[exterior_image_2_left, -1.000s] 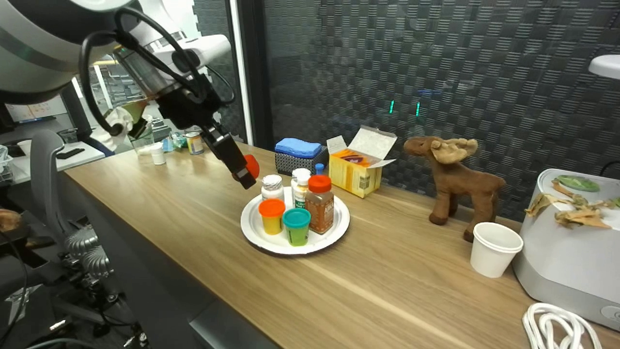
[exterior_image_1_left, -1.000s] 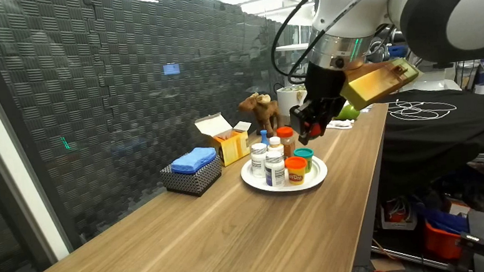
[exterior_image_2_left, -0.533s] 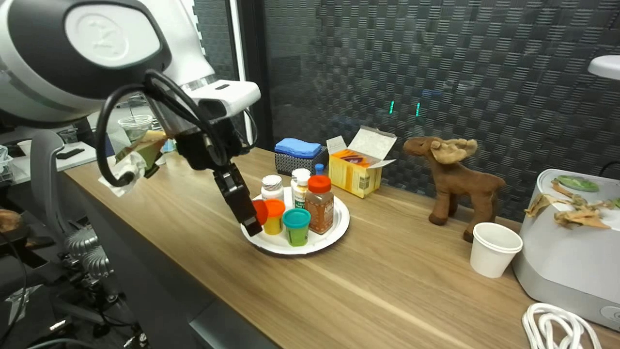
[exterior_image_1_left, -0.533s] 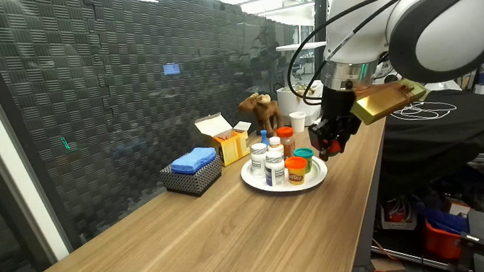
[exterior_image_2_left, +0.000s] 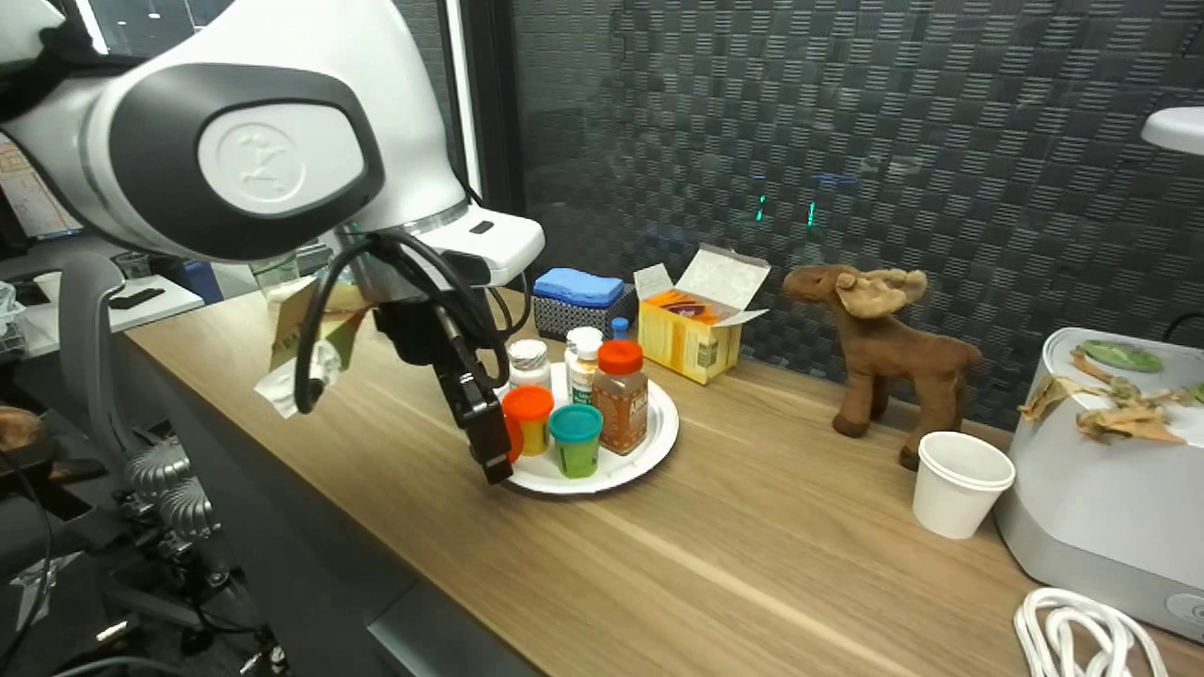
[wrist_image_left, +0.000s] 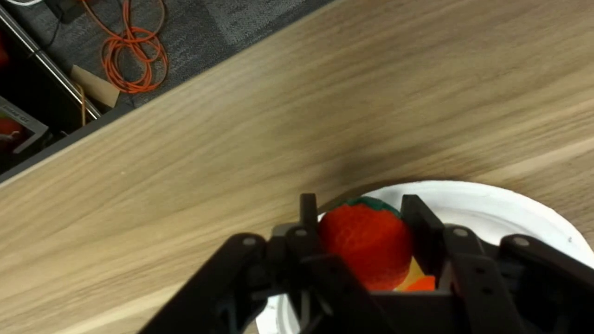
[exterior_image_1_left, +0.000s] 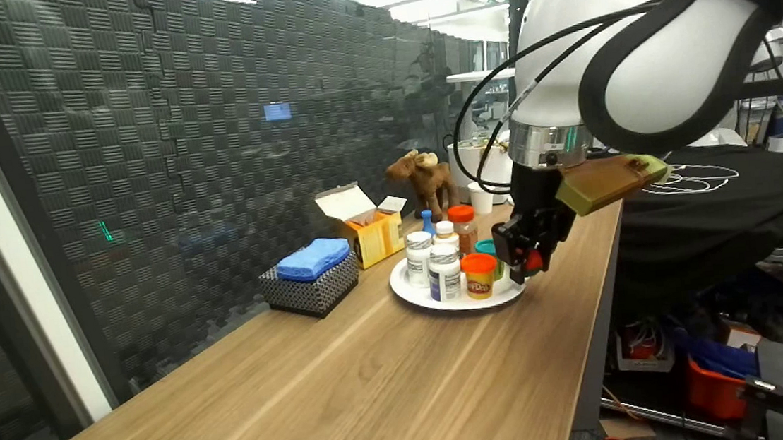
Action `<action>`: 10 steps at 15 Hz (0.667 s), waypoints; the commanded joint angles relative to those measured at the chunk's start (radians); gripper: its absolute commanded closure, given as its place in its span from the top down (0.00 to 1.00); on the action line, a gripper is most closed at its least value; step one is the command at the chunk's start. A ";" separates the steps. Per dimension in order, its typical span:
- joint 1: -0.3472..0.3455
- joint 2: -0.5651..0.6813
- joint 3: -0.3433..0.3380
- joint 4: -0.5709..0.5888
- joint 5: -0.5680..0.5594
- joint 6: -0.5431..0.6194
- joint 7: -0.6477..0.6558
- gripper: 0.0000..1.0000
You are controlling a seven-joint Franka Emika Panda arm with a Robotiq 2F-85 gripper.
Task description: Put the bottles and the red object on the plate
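Note:
My gripper (wrist_image_left: 359, 206) is shut on the red object (wrist_image_left: 366, 246), a round red thing with a green leafy end. In both exterior views the gripper (exterior_image_1_left: 520, 274) (exterior_image_2_left: 499, 465) holds the red object (exterior_image_1_left: 533, 260) (exterior_image_2_left: 514, 438) low over or beside the plate's edge; any contact with the plate cannot be told. The white plate (exterior_image_1_left: 452, 305) (exterior_image_2_left: 663, 440) bears white bottles (exterior_image_1_left: 445, 282) (exterior_image_1_left: 419, 263) (exterior_image_1_left: 445, 235) and a brownish bottle with a red cap (exterior_image_2_left: 621, 409), all upright. The wrist view shows the plate's rim (wrist_image_left: 464, 189) under the fingers.
An orange-lidded tub (exterior_image_1_left: 480, 279) and a teal-lidded tub (exterior_image_2_left: 576, 447) stand on the plate beside the gripper. Behind are a yellow open box (exterior_image_2_left: 691, 334), a dark box with blue cloth (exterior_image_1_left: 315, 280) and a plush moose (exterior_image_2_left: 898, 353). The table's edge (wrist_image_left: 209, 69) runs near the plate.
My gripper has come down with the red object from above the plate to low at its rim, near the tubs, on the table-edge side. The bottles and plate have not moved.

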 commanded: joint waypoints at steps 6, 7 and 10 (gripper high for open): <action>0.016 0.081 -0.011 0.115 0.106 -0.035 -0.132 0.24; 0.017 0.089 -0.013 0.122 0.105 -0.038 -0.136 0.24; 0.017 0.115 -0.017 0.144 0.114 -0.052 -0.153 0.24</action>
